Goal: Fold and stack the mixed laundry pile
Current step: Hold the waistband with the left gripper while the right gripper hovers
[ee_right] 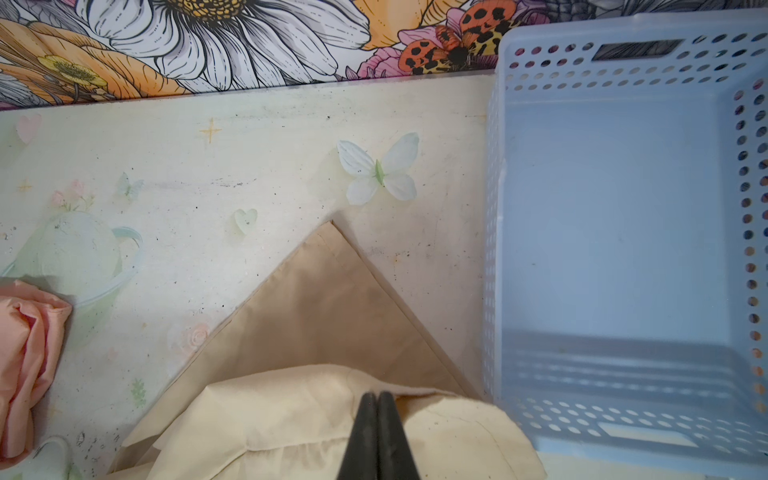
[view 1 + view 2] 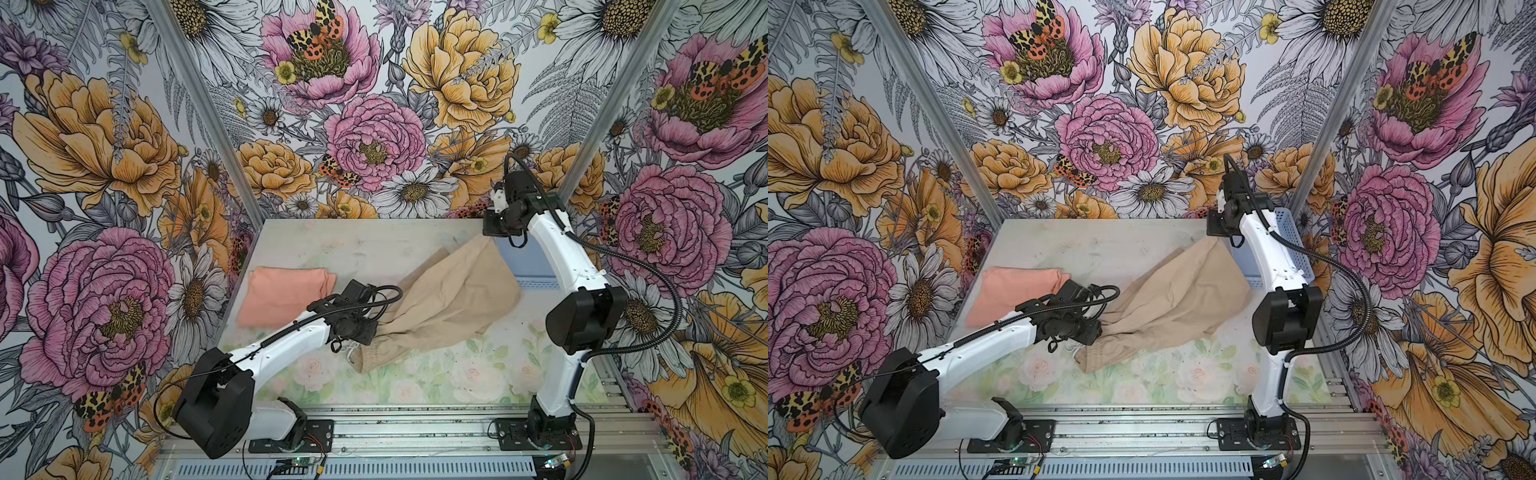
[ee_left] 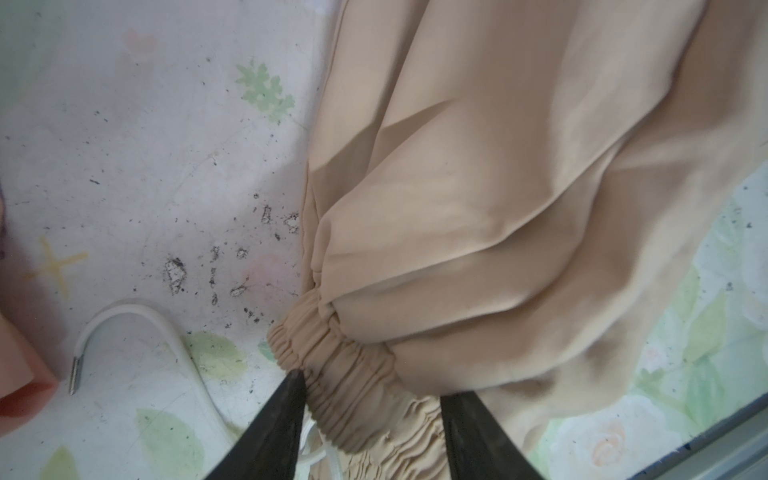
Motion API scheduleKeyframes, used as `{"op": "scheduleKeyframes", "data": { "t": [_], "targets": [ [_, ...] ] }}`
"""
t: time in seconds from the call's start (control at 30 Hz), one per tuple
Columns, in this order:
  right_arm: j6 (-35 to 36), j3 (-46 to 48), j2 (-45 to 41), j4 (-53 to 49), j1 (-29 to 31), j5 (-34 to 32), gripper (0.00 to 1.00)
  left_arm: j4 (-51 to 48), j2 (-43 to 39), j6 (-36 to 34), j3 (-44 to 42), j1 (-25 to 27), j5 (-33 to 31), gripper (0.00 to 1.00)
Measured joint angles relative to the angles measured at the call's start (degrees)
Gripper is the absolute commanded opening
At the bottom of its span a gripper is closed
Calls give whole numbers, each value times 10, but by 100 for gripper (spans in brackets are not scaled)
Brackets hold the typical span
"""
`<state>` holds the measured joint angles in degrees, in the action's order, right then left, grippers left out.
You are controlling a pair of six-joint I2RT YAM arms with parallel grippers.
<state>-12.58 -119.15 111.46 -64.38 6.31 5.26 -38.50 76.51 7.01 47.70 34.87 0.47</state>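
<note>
The right gripper [image 1: 377, 397] is clenched on a raised corner of the beige garment [image 2: 453, 286], just beside the basket [image 1: 623, 75]. The left gripper [image 3: 365, 384] straddles the waistband [image 3: 345, 361]; we cannot tell whether it pinches. We secure that grip, then stretch the cloth flat, clear of the salmon T-shirt [image 2: 282, 295].

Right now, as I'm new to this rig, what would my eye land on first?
The beige garment, stretched diagonally across the middle of the table: the right end effector pinches a raised far corner, and the left end effector straddles its elastic waistband. A folded peach T-shirt lies at the left, and an empty blue basket stands at the far right.
</note>
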Motion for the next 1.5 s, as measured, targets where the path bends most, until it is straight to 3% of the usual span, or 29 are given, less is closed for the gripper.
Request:
{"op": "scheduleKeyframes", "data": {
  "t": [0.13, 0.63, 0.83, 1.17, 1.37, 1.5],
  "targets": [
    [-3, -7, 4, 0, -4, 1, 0, -3, -7, -6, 1, 3, 0, 69],
    [-4, -25, 27, 0, -18, 11, 0, -14, -17, -15, 17, 9, 6, 65],
    [-4, -52, 49, -1, -26, 16, 0, -18, -6, -17, 29, 10, 7, 58],
    [-4, -85, 76, -15, -32, 18, 0, -22, 0, -16, 29, 10, 9, 57],
    [-4, -86, 76, -18, -37, 18, 0, -22, 18, -18, 29, 7, 9, 40],
    [-4, -88, 78, -18, -38, 17, 0, -22, 39, -21, 30, 5, 9, 38]
  ]
}}
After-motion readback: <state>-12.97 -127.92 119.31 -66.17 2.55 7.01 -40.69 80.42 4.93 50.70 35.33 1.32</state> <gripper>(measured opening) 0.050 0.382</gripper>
